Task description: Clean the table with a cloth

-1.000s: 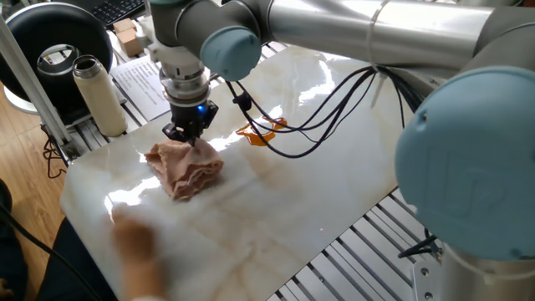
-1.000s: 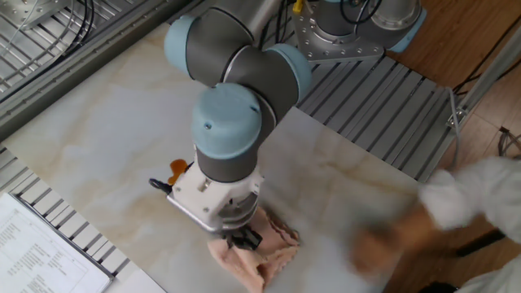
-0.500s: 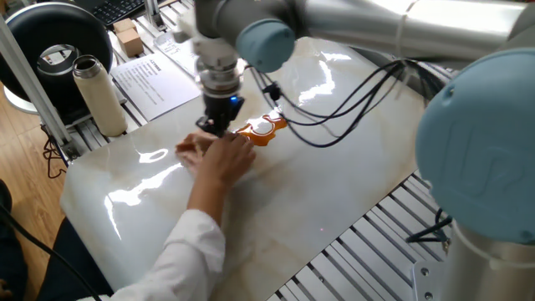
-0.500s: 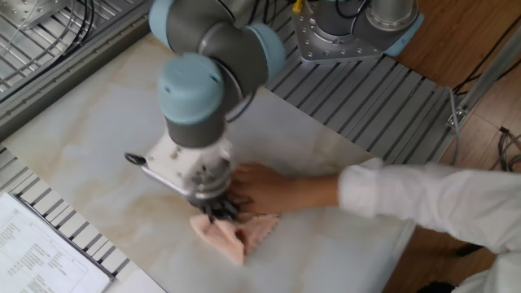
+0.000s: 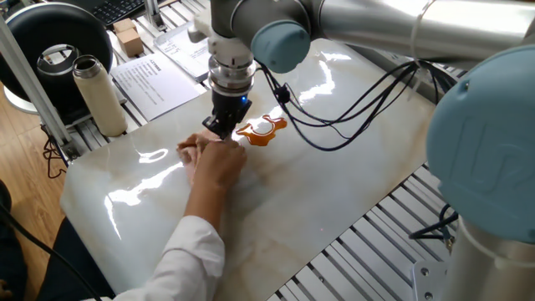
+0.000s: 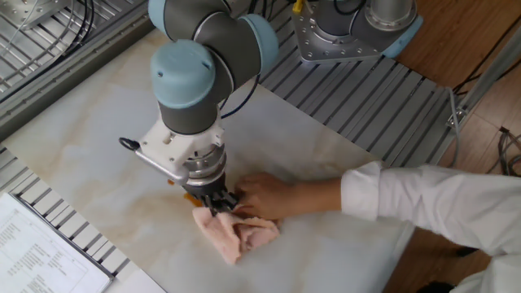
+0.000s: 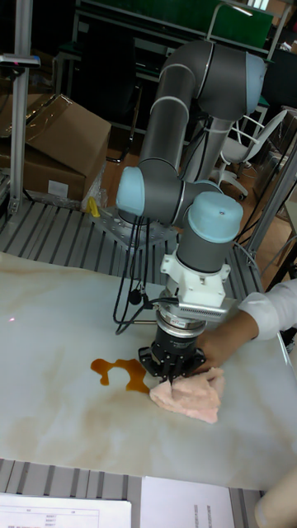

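The glossy cream marble table [image 5: 334, 192] [image 6: 98, 155] [image 7: 49, 313] carries an orange-brown liquid spill [image 5: 261, 130] [image 7: 122, 370]. My gripper [image 5: 221, 131] [image 6: 218, 203] [image 7: 171, 370] points straight down just beside the spill, shut on an upper fold of the pinkish-beige cloth [image 6: 236, 233] [image 7: 191, 397]. The cloth lies crumpled on the table under the fingers. A person's hand [image 5: 213, 163] [image 6: 264, 195] [image 7: 218, 342] rests against the cloth. In the view from the bottle side, that hand hides part of the cloth.
The person's white-sleeved arm [image 6: 423, 203] reaches across the table's near edge. A cream bottle [image 5: 99, 96] and printed paper sheets [image 5: 155, 79] [image 6: 41, 252] sit off the slab on the ribbed frame, and a black round seat stands on the floor beyond it. Cardboard boxes [image 7: 49, 140] stand behind.
The gripper has dragged the cloth across the table up to the spill's edge. A person's hand came in from the side and now rests on the cloth.
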Motion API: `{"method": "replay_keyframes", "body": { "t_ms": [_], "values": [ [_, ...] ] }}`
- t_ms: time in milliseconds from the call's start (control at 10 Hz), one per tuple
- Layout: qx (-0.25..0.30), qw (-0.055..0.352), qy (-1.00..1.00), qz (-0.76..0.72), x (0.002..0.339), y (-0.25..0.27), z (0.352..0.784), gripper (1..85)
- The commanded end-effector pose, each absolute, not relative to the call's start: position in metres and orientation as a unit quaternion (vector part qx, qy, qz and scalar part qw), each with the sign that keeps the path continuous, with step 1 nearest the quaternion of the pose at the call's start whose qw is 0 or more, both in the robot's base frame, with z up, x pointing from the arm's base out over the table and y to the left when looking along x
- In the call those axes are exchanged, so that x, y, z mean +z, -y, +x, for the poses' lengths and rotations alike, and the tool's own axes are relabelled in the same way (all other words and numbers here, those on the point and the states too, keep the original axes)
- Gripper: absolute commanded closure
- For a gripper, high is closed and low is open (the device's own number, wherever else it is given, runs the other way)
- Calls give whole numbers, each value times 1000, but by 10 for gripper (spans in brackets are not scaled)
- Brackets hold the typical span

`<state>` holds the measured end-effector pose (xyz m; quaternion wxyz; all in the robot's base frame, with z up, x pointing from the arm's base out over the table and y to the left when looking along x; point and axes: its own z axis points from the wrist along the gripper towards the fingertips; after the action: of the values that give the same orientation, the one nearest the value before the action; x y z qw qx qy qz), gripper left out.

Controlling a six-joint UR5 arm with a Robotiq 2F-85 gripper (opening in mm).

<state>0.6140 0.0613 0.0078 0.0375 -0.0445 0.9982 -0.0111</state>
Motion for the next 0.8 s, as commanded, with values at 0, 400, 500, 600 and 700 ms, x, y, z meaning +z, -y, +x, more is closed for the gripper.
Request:
{"method": "replay_keyframes", "body": {
  "t_ms": [0,400,500,600,700],
  "values": [
    [-26,37,-999,-31,7,-47,610,843],
    [-22,31,-999,-26,10,-51,610,843],
    [1,35,-999,-38,9,-43,611,843],
    [35,29,-998,-40,14,-29,608,843],
    [33,27,-997,-56,19,-5,604,843]
  ]
}}
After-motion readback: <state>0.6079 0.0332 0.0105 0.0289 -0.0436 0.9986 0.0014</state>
